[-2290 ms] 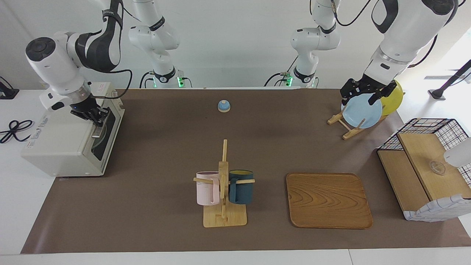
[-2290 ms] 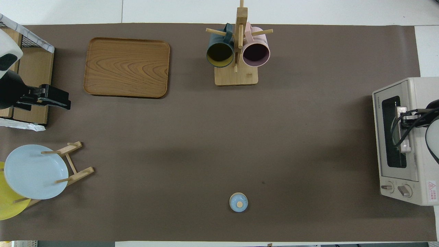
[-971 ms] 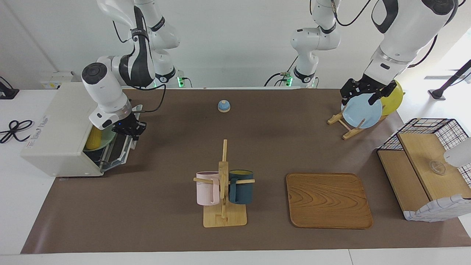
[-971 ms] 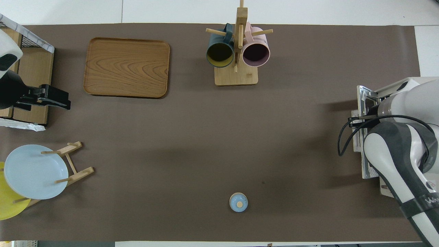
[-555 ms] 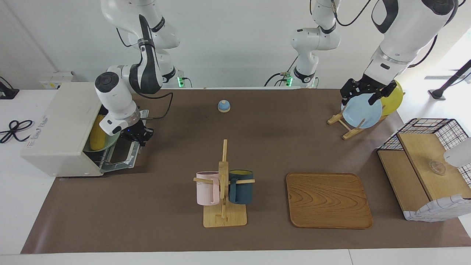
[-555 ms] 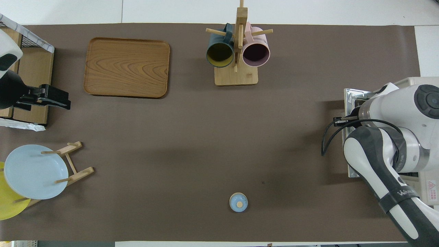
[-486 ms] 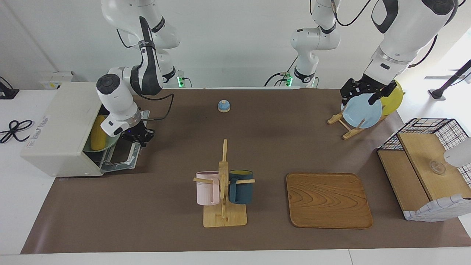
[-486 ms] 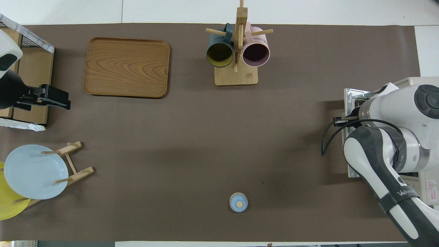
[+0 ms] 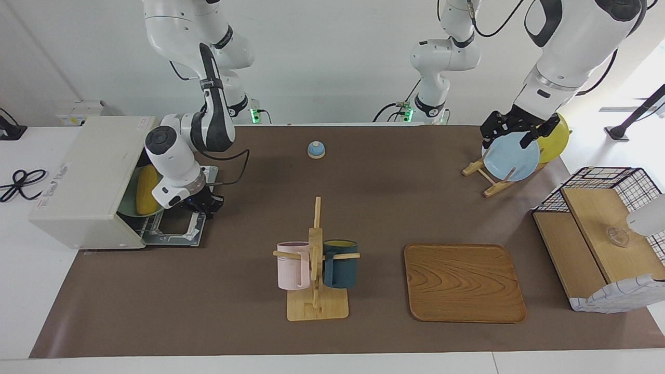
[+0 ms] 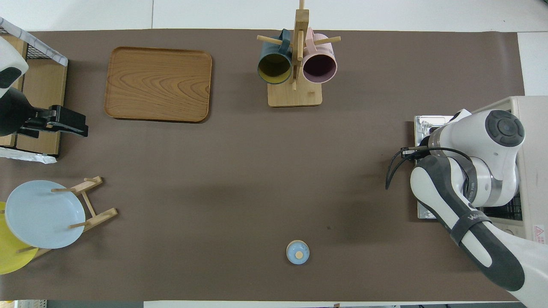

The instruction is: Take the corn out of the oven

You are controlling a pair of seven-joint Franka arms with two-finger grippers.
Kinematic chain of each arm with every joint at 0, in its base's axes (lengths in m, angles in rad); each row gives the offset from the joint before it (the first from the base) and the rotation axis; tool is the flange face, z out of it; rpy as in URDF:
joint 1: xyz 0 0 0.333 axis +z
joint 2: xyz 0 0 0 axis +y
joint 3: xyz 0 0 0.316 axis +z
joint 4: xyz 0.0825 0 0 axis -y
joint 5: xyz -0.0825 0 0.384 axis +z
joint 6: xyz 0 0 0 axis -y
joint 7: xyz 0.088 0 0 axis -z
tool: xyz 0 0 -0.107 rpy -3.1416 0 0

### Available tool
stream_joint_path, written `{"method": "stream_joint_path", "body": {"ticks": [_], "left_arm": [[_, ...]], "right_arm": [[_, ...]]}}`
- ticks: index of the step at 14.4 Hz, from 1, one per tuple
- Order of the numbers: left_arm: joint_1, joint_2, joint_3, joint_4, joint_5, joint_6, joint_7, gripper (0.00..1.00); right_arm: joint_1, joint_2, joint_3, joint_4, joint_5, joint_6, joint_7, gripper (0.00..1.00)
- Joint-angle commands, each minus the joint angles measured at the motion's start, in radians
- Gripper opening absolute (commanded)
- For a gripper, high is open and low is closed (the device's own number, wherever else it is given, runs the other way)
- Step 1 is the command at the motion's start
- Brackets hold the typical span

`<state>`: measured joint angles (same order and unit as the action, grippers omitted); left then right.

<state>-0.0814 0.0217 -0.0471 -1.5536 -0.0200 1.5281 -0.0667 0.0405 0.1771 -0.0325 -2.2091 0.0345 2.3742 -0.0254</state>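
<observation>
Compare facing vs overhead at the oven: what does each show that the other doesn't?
Facing only: the corn on a green plate inside the oven, and the right gripper shut on the lowered door's handle. Overhead only: the oven's warning label; the right arm hides the corn and gripper. Both: the door folded down flat, the left gripper waiting, open, near the plate rack.

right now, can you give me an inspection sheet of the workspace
surface: brown mat over a white table.
job's things: oven at the right arm's end, door down flat; corn inside on a green plate.
clutter: mug rack with pink and dark mugs, wooden tray, bell, plate rack, wire shelf basket.
grippers: right gripper, jaws shut, at the door's handle edge; left gripper waits open near the plate rack.
cables: black cord beside the oven.
surroundings: white wall; black stand off to the side.
</observation>
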Motion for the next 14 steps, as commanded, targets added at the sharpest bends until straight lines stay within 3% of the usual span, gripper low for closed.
{"method": "stream_joint_path", "body": {"ticks": [1,2,4,10,14], "left_arm": [[0.009,-0.023,-0.004,-0.020,-0.012,-0.003,0.005,1.00],[0.009,-0.023,-0.004,-0.020,-0.012,-0.003,0.005,1.00],[0.009,-0.023,-0.004,-0.020,-0.012,-0.003,0.005,1.00],[0.009,-0.023,-0.004,-0.020,-0.011,-0.006,0.004,1.00],[0.009,-0.023,-0.004,-0.020,-0.011,-0.006,0.004,1.00]], "right_arm": [[0.044,0.019,-0.027,0.060,0.022,-0.016,0.031,0.00],[0.050,0.012,-0.029,0.074,0.022,-0.042,0.056,0.00],[0.053,-0.002,-0.027,0.109,0.022,-0.097,0.071,0.12],[0.007,-0.099,-0.038,0.177,0.002,-0.352,0.079,0.13],[-0.088,-0.129,-0.037,0.149,-0.004,-0.386,0.030,0.20]]}}
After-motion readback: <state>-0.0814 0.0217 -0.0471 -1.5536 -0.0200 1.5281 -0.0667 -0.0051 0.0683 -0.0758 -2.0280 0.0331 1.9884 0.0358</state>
